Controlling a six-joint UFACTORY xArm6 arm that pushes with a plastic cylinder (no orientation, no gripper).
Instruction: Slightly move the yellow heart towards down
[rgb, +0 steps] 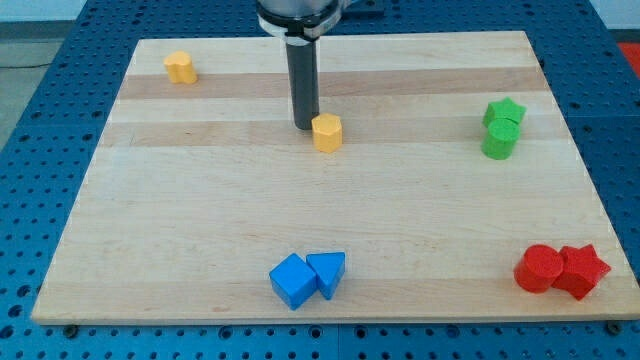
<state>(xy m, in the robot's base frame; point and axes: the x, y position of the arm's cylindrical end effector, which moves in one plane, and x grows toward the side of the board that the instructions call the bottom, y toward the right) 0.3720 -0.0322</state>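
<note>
My tip (305, 126) rests on the board just left of a yellow block (327, 132) near the middle top, touching it or nearly so. This block looks many-sided, like a hexagon. A second yellow block (180, 68) sits at the view's top left corner of the board, far from my tip. Its top looks slightly notched, like a heart, though the shape is small and hard to be sure of.
A green star (505, 111) and a green cylinder (499, 140) touch at the right. A red cylinder (540, 268) and a red star (583, 270) touch at the bottom right. A blue cube (292, 281) and a blue triangle (327, 272) touch at the bottom middle.
</note>
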